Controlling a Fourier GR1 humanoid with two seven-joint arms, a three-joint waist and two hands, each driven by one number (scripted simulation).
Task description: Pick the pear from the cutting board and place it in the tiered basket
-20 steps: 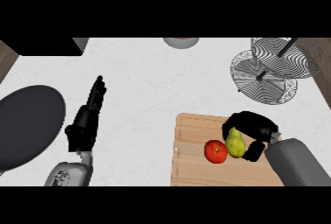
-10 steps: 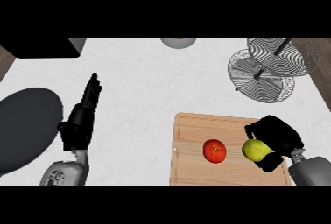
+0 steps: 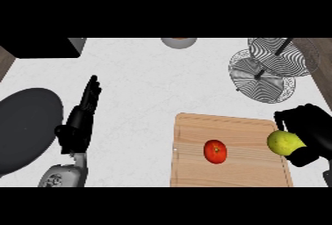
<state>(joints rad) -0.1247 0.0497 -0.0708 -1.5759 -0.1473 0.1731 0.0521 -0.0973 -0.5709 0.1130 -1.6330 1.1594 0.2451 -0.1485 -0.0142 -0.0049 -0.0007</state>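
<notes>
We hold the pear [image 3: 284,142] in the right hand [image 3: 310,132], whose fingers curl round it at the right edge of the cutting board [image 3: 227,173]. We cannot tell whether the pear is lifted clear of the board or rests at its edge. The fruit shows its rounded yellow-green side toward the board's middle; most of its length is hidden by the hand, so we cannot read its long axis.

The relation that governs the coming move: the tiered basket [image 3: 269,70] lies straight ahead of the right hand, toward the far edge of the surface [image 3: 142,79], and slightly to its left. It stands apart from the board, with bare surface between them. We judge that the next move is a forward carry, followed by a release over one tier.

The right hand is far nearer the basket. The left hand [image 3: 81,116] lies well apart on the left of the surface, fingers straight and holding nothing, beside a dark round plate [image 3: 26,127].

Count:
- one pear;
- one tomato [image 3: 215,151], near the middle of the board, apart from the pear;
- one cutting board;
- one basket, showing two wire tiers;
- one grey bowl [image 3: 179,41] at the far edge.
</notes>
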